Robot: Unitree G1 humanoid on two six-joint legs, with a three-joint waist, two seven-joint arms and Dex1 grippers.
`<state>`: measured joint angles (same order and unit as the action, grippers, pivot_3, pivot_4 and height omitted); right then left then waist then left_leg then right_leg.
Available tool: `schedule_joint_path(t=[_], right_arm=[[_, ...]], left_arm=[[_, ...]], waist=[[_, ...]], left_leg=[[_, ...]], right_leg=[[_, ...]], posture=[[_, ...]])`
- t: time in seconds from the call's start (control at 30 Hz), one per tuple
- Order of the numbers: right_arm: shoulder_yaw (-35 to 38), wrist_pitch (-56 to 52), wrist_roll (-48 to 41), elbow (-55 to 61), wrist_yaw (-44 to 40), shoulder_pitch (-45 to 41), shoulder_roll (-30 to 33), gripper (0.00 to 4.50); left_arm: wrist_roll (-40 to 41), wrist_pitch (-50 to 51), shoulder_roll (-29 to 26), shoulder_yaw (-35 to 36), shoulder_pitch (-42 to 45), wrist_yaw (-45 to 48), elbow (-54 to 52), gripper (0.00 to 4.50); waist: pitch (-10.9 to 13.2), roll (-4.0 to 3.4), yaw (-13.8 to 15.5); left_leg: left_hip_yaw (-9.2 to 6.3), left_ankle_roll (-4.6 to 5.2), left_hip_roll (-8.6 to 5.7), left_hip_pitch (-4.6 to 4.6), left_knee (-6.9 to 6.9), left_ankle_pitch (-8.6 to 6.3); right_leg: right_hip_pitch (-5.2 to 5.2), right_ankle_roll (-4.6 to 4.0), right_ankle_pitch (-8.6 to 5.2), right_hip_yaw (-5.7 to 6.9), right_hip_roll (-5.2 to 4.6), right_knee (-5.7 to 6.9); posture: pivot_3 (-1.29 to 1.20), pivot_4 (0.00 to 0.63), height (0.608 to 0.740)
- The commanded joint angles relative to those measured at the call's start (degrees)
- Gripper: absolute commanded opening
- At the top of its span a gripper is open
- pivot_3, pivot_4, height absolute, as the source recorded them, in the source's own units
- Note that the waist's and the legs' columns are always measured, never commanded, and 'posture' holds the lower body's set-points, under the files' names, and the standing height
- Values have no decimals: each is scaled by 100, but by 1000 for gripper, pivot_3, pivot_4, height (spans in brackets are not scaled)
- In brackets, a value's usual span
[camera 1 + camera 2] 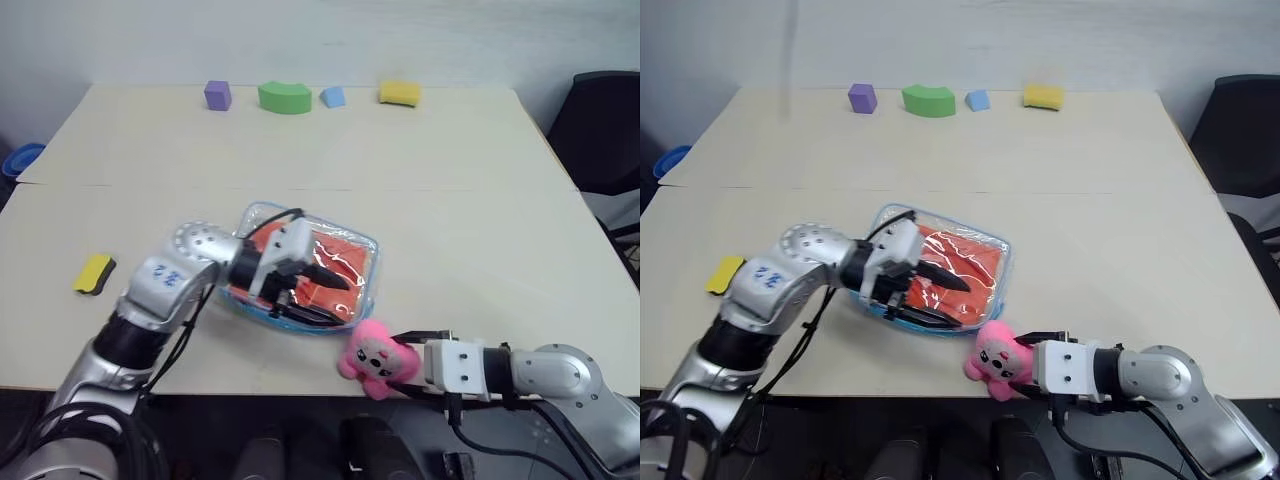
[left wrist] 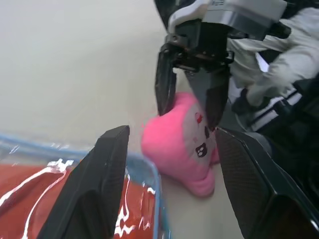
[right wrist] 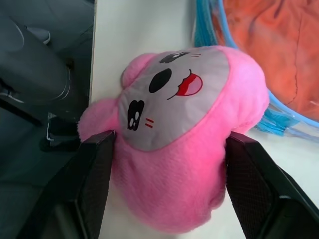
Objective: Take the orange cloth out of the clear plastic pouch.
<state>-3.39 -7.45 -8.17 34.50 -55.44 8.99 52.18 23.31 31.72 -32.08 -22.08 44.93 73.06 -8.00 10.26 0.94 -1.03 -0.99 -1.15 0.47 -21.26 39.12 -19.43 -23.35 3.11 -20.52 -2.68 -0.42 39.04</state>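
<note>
The clear plastic pouch point(image 1: 368, 262) with light blue trim lies flat in the middle of the table, and the wrinkled orange cloth point(image 1: 345, 258) is inside it. My left gripper point(image 1: 335, 300) hovers open over the pouch's near side, with nothing between its fingers point(image 2: 107, 169). At the table's front edge my right gripper point(image 1: 398, 365) stands open, and its fingers point(image 3: 94, 184) flank a pink plush toy point(image 3: 174, 124) lying just beside the pouch's corner. In the left wrist view the pouch point(image 2: 149, 174) and the toy point(image 2: 174, 149) lie close ahead.
A purple block point(image 1: 218, 95), a green arch point(image 1: 285, 97), a blue block point(image 1: 333, 96) and a yellow sponge point(image 1: 400, 93) line the far edge. A yellow piece point(image 1: 94, 273) lies at the left. A black chair point(image 1: 600, 130) stands to the right.
</note>
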Motion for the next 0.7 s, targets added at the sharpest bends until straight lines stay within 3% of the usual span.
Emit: schedule_joint_path(t=[0.03, 0.2, 0.37, 0.53, 0.7], right_arm=[[516, 86, -117, 370, -18, 210, 131, 3261], [1115, -199, -409, 881, 35, 429, 101, 3261], [1211, -610, -601, 1280, 140, 572, 34, 3261], [1938, -1122, -1198, 1516, -46, 806, 159, 3261], [3235, -1934, -2257, 1468, -457, 876, 382, 3261]], left_arm=[[-399, -703, 146, -361, 282, 433, 184, 2907], [-1214, -1853, 497, -949, 333, 632, 826, 2907], [-1648, -2412, 885, -1269, 165, 565, 1137, 2907], [-1658, -2453, 1102, -1066, 83, 389, 1157, 2907], [-1434, -2260, 1092, -602, 217, 322, 1127, 2907]], waist=[[0, 0, 12], [0, 0, -5], [0, 0, 34], [0, 0, 100], [0, 0, 104]], left_leg=[[0, -4, 0, 0, 0, 2], [3, -5, 2, 5, 0, 3], [3, -5, 1, 4, 1, 3], [4, 3, 0, 4, 3, -1], [4, 10, -1, 4, 5, -5]], right_leg=[[0, 0, 0, -1, 0, 0], [-1, 0, 0, -9, 8, 6], [-1, 0, 0, -10, 6, 6], [-1, 0, 0, -13, 5, 7], [1, 1, 1, -13, 4, 8]], posture=[[0, 150, 740], [0, 150, 740], [0, 150, 740], [0, 150, 740], [0, 150, 740]])
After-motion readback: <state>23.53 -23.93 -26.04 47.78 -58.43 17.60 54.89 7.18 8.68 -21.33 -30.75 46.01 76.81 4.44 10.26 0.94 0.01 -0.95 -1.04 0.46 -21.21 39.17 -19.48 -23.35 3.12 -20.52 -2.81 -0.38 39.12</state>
